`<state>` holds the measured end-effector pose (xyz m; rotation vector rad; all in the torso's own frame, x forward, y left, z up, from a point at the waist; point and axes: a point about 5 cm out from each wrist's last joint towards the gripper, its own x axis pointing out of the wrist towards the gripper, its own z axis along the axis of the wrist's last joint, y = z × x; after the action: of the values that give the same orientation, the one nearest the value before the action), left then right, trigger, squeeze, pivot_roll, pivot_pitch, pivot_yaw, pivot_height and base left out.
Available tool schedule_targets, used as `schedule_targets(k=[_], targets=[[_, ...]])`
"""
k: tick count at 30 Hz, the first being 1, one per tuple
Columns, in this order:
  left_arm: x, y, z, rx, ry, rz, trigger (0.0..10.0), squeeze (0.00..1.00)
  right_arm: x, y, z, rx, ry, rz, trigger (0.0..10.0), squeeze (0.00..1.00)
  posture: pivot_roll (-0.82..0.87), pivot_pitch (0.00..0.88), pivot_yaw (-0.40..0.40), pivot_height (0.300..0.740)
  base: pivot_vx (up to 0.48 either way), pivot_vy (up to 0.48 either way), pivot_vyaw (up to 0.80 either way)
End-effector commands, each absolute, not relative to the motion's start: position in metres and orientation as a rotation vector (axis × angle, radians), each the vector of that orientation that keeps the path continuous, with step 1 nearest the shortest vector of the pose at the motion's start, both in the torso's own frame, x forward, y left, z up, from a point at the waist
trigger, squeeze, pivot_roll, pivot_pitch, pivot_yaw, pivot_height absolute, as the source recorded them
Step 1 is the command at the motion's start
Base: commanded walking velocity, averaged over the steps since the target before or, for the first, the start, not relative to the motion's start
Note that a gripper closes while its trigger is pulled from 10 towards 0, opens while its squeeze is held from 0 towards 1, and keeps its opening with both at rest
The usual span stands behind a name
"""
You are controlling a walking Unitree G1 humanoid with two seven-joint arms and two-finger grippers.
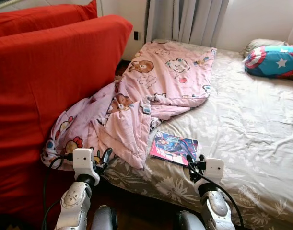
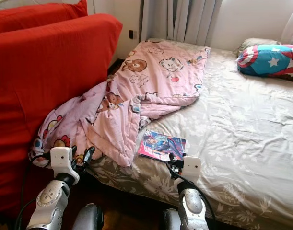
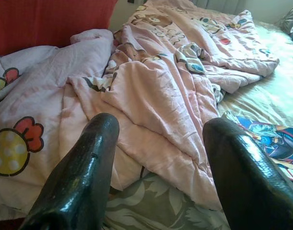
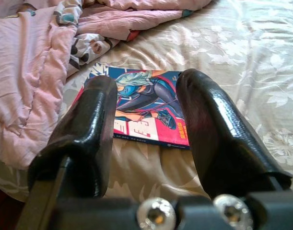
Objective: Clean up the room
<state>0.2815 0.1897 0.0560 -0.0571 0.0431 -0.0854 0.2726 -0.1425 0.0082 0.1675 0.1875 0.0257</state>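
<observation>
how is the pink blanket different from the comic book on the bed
The pink blanket is crumpled and spills off the bed's edge toward the red sofa; the comic book lies flat, wholly on the sheet. The blanket is far larger and pale with cartoon animals; the book is small, glossy, blue and magenta. Both rest on the bed.

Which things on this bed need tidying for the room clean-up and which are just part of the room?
Belongs to the job:
- crumpled pink cartoon blanket, spilling off the bed edge, in front of the left hand
- comic book, lying on the floral bedsheet, just ahead of the open right hand

Just there:
- red sofa
- star-patterned pillow
- grey curtains
</observation>
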Motion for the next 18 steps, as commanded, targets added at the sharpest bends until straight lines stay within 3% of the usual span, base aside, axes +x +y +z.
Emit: schedule_targets(k=[1, 18], targets=[[0.2830, 0.1893, 0.0576, -0.046, 0.045, -0.093, 10.0, 0.00, 0.2730, -0.1412, 0.0082, 0.152, 0.190, 0.043, 10.0, 0.00, 0.01, 0.028, -0.070, 0.612, 0.240, 0.000, 0.00], [0.2841, 0.1880, 0.0585, -0.045, 0.041, -0.096, 10.0, 0.00, 0.2728, -0.1417, 0.0082, 0.177, 0.186, 0.027, 10.0, 0.00, 0.01, 0.028, -0.068, 0.612, 0.251, 0.000, 0.06]])
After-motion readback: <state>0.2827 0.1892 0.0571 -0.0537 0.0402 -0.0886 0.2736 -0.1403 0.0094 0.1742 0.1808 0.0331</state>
